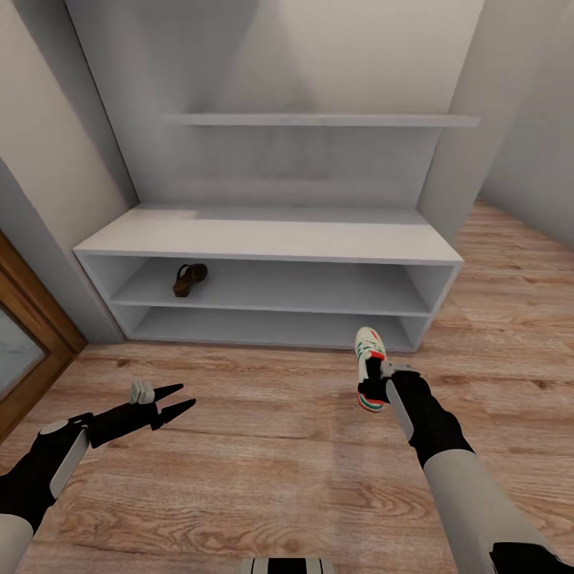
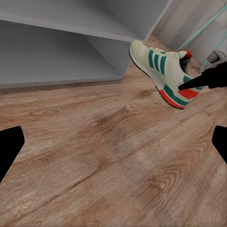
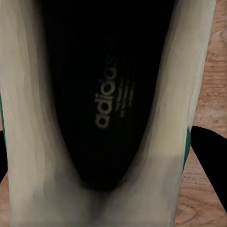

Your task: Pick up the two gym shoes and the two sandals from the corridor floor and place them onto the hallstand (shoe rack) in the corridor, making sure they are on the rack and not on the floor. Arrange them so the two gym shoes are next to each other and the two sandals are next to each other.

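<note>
So the gym shoe [image 1: 370,378] sits lower right of centre, clamped in the right gripper [image 1: 379,384] just off the hallstand [image 1: 271,239], one sandal [image 1: 190,279] on its upper tier, left gripper [image 1: 177,400] spread wide, empty.

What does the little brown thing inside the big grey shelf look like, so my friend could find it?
Find the wide pale-grey shoe rack against the wall, then look at its upper open shelf, near the left end. There lies a single dark brown sandal with a tan footbed. Nothing else is on the shelves; the white, green-striped gym shoe is out front in the right pincer.
</note>
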`<state>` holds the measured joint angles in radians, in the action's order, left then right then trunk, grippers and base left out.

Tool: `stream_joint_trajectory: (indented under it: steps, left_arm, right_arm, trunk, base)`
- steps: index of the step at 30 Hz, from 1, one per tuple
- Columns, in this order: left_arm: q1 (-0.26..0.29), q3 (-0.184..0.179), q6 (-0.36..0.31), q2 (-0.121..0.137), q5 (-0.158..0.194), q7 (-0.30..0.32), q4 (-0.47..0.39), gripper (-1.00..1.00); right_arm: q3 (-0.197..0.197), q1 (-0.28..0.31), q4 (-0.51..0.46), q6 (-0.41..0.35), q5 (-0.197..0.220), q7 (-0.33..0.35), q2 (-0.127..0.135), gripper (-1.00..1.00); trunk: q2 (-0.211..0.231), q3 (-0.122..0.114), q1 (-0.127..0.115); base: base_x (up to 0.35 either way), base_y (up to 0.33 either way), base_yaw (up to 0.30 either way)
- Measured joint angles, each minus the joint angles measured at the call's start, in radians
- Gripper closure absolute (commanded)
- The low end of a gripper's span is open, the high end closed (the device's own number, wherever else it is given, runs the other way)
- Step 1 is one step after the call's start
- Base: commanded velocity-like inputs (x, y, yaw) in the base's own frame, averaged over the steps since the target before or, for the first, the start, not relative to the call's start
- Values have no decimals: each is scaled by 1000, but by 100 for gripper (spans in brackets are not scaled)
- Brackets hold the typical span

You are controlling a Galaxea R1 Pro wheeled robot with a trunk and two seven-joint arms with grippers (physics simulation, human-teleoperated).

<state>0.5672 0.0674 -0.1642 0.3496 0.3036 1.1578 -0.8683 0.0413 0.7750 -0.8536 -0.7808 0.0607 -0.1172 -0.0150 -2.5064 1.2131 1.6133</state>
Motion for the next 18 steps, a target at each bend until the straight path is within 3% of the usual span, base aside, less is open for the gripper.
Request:
stream_joint_trajectory:
  steps: [18]
  left_arm:
    - [0, 0, 0, 0, 0, 1, -3, -100]
  right_arm:
    - [1, 0, 2, 5, 0, -1, -9, 100]
  trunk:
    - [0, 0, 0]
  base:
    - [0, 0, 0]
